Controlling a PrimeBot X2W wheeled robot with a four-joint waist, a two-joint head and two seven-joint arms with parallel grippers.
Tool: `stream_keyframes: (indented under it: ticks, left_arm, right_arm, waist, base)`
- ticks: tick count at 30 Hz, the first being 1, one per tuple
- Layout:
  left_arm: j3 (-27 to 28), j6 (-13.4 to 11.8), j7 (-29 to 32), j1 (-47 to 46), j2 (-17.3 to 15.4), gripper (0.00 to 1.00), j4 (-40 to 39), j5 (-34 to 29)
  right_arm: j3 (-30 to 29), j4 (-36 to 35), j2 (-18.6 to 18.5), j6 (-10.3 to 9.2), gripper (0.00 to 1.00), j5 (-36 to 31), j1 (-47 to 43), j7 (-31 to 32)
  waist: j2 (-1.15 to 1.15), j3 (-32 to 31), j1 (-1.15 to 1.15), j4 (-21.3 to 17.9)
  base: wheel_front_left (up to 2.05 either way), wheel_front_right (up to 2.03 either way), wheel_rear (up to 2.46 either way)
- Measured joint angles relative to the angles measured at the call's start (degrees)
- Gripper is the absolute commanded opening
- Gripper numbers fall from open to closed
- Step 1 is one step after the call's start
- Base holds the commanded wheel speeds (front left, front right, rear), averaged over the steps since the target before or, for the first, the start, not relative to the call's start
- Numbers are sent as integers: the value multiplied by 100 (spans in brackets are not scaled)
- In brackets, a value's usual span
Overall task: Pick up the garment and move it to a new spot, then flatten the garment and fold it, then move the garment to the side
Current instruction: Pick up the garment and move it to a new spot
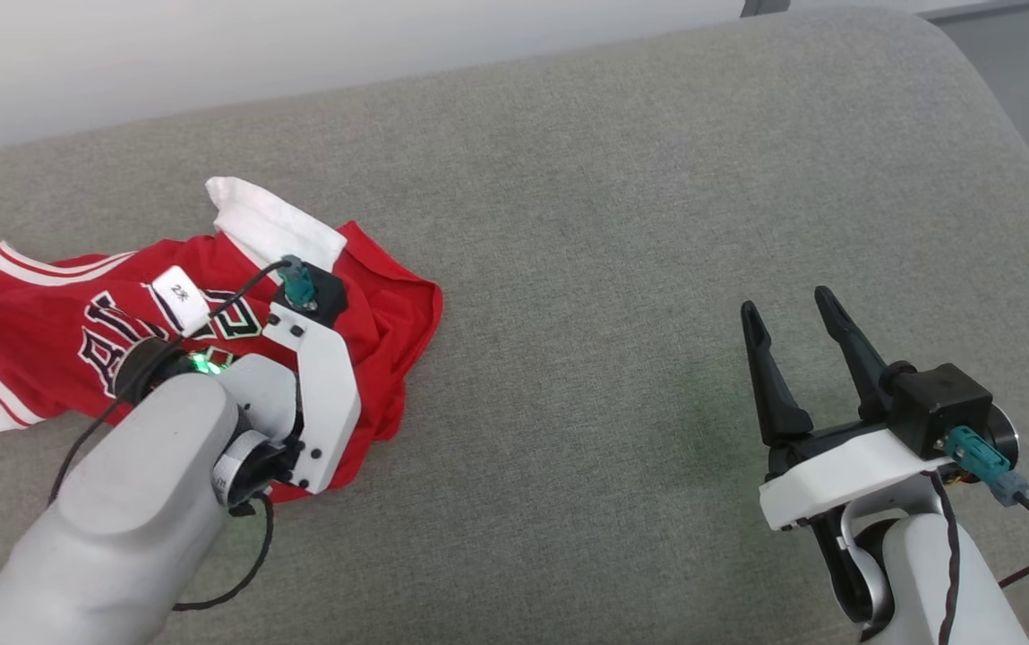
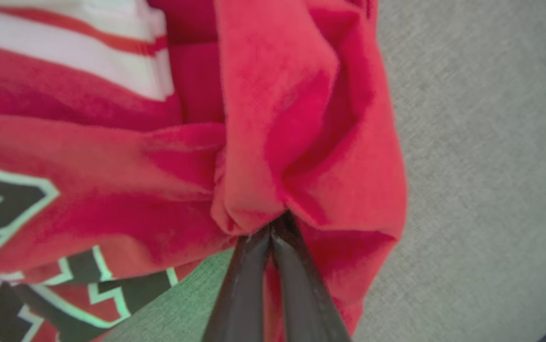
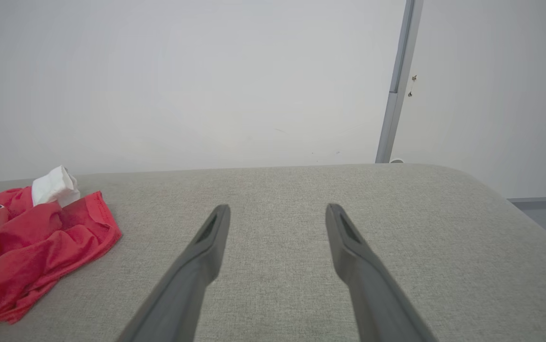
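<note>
grey fabric-covered surface (image 1: 621, 215) stretches out below a white wall (image 3: 182, 71). on its left part lies the red jersey (image 1: 39, 313), crumpled, with white stripe trim, a white sleeve end poking up at the far side and black white-outlined lettering partly showing. left hand (image 2: 273, 227) is pinched tight on a bunched red fold near the jersey's right edge. right hand (image 1: 787, 305) hovers well apart over bare fabric, fingers spread wide, holding nothing.

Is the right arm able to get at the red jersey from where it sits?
Probably yes: bare grey cushion lies between the open right gripper and the jersey. The left gripper pinches a fold of it, but leaves the near edge free.
</note>
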State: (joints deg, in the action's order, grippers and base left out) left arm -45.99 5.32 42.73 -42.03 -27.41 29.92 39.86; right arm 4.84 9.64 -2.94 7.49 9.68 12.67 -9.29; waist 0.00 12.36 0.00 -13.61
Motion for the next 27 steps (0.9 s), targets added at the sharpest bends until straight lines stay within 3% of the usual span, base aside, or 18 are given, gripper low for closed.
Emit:
stream_keyframes:
  ticks: [2,6,12,19,27]
  left_arm:
    - [22,32,-120,1,49,100,82,70]
    - [166,74,-407,3,103,100,60,266]
    - [453,4,-920,57,-62,100,-289,347]
    - [987,-333,-2057,565,-386,100,-1032,380]
    - [1561,-839,-3819,1531,-693,100,-1774,191]
  right_arm:
    - [9,3,0,1,100,-1,-3,16]
    - [9,-1,0,1,100,-22,-42,73]
    - [-24,-43,-1,1,100,-90,-123,137]
    - [-62,-79,1,0,100,-144,-197,199]
    - [-164,-85,2,1,100,-164,-292,197]
  waist:
    - [0,-43,0,24]
    - [0,-150,0,121]
    - [0,-305,0,305]
    - [0,-505,0,617]
    - [0,-695,0,879]
  base:
    - [0,0,0]
    - [0,0,0]
    - [0,0,0]
    - [0,0,0]
    - [0,0,0]
